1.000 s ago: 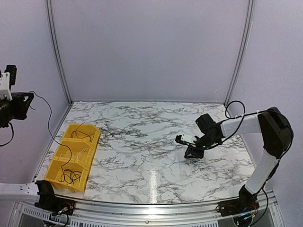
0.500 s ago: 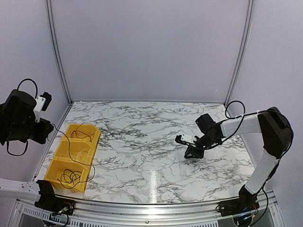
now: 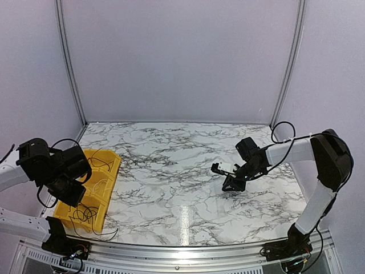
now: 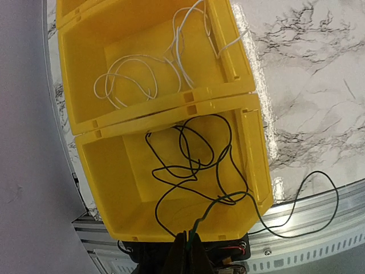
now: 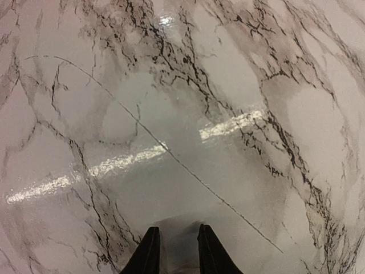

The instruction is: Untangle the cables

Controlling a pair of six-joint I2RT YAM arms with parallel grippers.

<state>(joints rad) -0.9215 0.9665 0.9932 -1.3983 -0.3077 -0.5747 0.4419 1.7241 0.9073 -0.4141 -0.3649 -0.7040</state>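
Note:
Thin black cables point(image 4: 191, 160) lie in loose tangled loops in the near compartment of a yellow bin point(image 4: 251, 142). In the top view they show at the bin's near end point(image 3: 85, 214). My left gripper point(image 4: 191, 242) is shut on one dark cable strand just above the bin's near wall; in the top view it point(image 3: 71, 193) hovers over the bin point(image 3: 116, 165). One strand point(image 4: 319, 177) trails over the bin's side onto the table edge. My right gripper point(image 5: 178, 240) points down at bare marble, jaws slightly apart and empty; it shows right of centre in the top view point(image 3: 231, 187).
White cables point(image 4: 142, 80) lie in the bin's middle compartment. More black cable point(image 3: 100, 162) sits in the far compartment. A metal rail point(image 4: 319, 251) runs along the table's near edge. Purple walls close in the back and sides.
My left arm has come down from high at the left to just over the bin, still holding the cable. The hanging strand has dropped into the near compartment. The right arm has not moved.

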